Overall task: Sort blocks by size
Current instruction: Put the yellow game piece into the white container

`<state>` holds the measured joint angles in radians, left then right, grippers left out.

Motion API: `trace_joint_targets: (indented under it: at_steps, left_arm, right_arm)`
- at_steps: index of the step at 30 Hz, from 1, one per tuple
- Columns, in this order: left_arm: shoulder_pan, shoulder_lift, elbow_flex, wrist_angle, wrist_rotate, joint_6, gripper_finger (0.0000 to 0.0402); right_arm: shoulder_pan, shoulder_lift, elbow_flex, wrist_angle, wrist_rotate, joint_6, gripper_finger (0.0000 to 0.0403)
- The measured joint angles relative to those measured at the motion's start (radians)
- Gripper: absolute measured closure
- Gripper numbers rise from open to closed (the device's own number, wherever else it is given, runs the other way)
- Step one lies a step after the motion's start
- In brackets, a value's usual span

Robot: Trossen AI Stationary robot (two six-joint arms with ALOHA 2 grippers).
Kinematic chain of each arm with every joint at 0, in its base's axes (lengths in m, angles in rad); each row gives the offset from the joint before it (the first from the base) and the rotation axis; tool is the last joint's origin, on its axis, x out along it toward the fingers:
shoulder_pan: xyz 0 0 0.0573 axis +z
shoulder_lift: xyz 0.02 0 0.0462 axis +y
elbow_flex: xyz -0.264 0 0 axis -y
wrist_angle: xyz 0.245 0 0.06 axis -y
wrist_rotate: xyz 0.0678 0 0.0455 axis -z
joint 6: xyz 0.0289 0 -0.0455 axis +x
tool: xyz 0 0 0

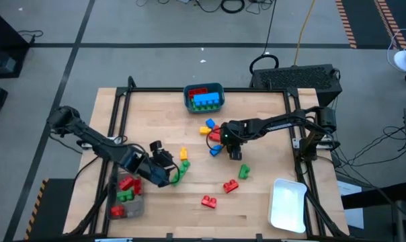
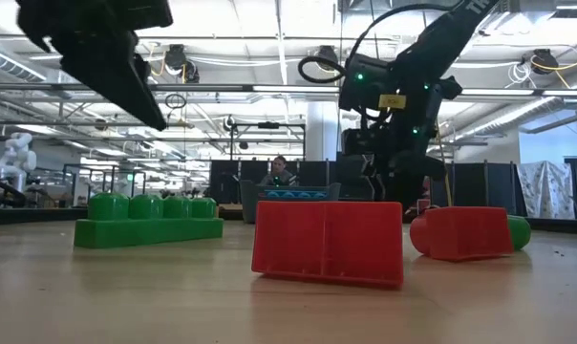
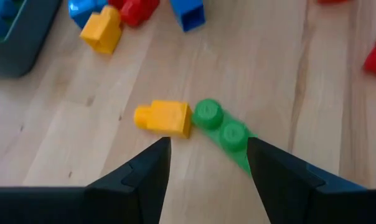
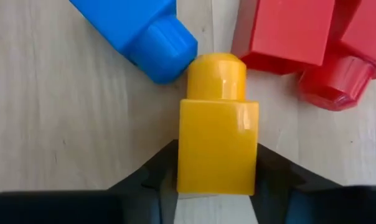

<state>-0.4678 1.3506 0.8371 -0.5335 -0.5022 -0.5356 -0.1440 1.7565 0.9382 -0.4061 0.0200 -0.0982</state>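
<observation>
Where pincer (image 4: 216, 180) clamps: glossy yellow block (image 4: 217, 140)

yellow block (image 4: 218, 140), teal bin (image 1: 203, 99)

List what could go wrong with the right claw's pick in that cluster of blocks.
1. The right claw brackets the yellow block low on its body; it could twist or slip on lifting.
2. The blue block and red block crowd the yellow one's stud, so they may be dragged or knocked along.
</observation>
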Motion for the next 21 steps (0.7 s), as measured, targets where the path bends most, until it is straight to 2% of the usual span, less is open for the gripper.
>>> trace_joint_targets:
  at_steps: [3, 9, 14, 21]
  left_arm:
    - [0.019, 0.000, -0.024, 0.086, 0.000, 0.049, 0.0187]
    - [0.049, 0.000, -0.078, 0.230, 0.001, 0.097, 0.0187]
    - [0.066, 0.000, -0.135, 0.378, 0.000, 0.135, 0.0187]
    - [0.101, 0.049, -0.147, 0.519, -0.002, 0.224, 0.0187]
  right_arm:
    - [0.001, -0.010, 0.000, -0.002, 0.000, 0.004, 0.0290]
    - [0.020, -0.121, -0.001, -0.051, 0.000, 0.044, 0.0290]
    - [0.060, -0.269, -0.001, -0.214, 0.000, 0.153, 0.0290]
    - [0.185, -0.452, -0.001, -0.475, -0.001, 0.386, 0.0285]
